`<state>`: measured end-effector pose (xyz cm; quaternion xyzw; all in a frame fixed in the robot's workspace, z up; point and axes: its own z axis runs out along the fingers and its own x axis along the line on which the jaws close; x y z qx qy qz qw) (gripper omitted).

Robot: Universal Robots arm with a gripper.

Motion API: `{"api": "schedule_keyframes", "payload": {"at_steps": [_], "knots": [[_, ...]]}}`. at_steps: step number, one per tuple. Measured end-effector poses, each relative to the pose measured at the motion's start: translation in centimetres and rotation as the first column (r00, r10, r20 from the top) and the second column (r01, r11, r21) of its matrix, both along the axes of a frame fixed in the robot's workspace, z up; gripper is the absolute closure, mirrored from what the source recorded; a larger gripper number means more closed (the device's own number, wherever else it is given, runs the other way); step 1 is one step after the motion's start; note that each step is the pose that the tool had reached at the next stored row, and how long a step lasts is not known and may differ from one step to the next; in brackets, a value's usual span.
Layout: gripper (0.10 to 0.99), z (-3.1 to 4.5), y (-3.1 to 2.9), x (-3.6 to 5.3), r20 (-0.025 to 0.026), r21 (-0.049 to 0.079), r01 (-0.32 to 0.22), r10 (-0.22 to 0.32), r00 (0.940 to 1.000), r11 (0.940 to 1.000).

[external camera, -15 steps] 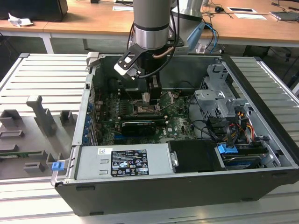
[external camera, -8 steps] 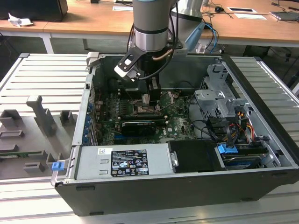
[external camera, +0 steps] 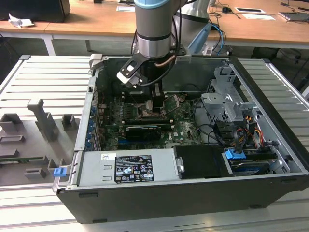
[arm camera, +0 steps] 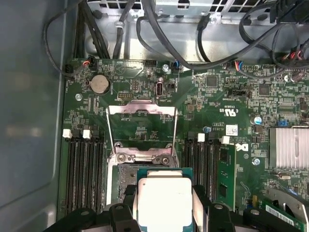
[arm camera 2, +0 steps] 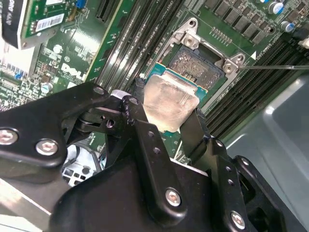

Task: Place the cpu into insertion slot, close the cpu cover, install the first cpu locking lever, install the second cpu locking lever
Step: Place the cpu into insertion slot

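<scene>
I have the hand (arm camera 2: 164, 121) closed on the cpu (arm camera: 164, 198), its two fingers (arm camera 2: 145, 145) pressing opposite edges so the pale metal face is up and the underside is free to meet the contacts. The cpu hangs just over the insertion slot (arm camera 2: 195, 65), partly covering it and, by my reading, not yet seated. The cpu cover (arm camera: 140, 105) stands swung open beyond the slot, leaving the way down free. I count one cpu, one slot, one cover, and two thin lever rods (arm camera 2: 275, 67) lying aside.
</scene>
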<state>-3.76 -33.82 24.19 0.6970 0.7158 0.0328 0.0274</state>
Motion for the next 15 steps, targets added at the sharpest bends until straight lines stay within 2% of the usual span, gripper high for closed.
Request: {"api": "schedule_keyframes", "payload": {"at_steps": [2, 4, 10, 15], "knots": [[0.549, -0.14, 0.05, -0.03, -0.0001, 0.0, 0.0, 0.0, 1.0, 1.0], [0.549, -0.28, 0.34, -0.05, -0.0001, 0.0, 0.0, 0.0, 1.0, 1.0], [0.549, -1.24, 0.63, -0.46, 0.0, 0.0, 0.0, 0.0, 1.0, 1.0], [0.549, -2.34, 1.72, -0.65, -0.0028, -0.004, 0.003, -0.003, 1.0, 1.0]]}}
